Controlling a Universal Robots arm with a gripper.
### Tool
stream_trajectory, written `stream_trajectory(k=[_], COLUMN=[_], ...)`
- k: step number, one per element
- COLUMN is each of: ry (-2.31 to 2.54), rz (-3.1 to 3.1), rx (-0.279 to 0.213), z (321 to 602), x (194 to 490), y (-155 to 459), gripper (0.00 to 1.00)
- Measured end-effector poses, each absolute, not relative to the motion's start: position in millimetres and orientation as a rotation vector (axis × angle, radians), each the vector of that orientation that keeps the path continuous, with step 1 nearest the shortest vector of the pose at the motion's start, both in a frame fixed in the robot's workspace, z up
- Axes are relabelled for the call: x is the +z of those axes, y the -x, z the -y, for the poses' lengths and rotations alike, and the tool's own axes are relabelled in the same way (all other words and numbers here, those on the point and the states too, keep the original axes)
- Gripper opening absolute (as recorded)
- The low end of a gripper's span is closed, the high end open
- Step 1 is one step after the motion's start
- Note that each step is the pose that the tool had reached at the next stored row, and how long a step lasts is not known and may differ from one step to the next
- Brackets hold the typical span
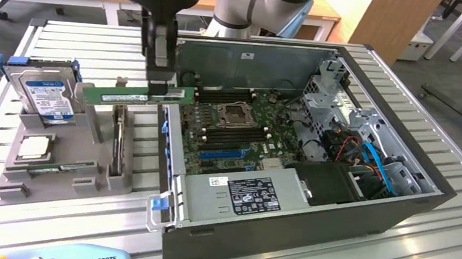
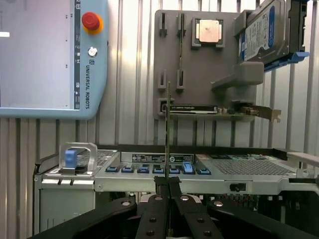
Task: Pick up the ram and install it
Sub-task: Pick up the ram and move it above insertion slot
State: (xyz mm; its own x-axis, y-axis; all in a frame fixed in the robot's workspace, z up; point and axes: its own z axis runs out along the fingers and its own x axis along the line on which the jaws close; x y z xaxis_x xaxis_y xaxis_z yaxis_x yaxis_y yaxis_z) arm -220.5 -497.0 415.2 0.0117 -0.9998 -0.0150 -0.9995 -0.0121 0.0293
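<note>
Exterior view: jaws clamped on ram (image 1: pixel 122 95), held level over PC case (image 1: pixel 288 239) side wall, mostly outside it. Prob best: keep stick level, square to mobo (image 1: pixel 275 117), lower slowly.

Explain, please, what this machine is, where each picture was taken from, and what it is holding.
It is one robot arm with a two-fingered hand. One picture looks on from off the arm; the other comes from a camera on its wrist. On the slatted metal table stand an open computer case and a grey holder with a hard drive and a processor chip. The hand is shut on the ram, a thin green stick, held up in the air by the case's edge.
</note>
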Motion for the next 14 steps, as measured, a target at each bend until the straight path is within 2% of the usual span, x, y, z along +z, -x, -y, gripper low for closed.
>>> stream_trajectory(k=[14], ry=[-2.227], rz=[2.200], rx=[-0.049], z=[498], x=[415], y=[168], gripper=[0.11])
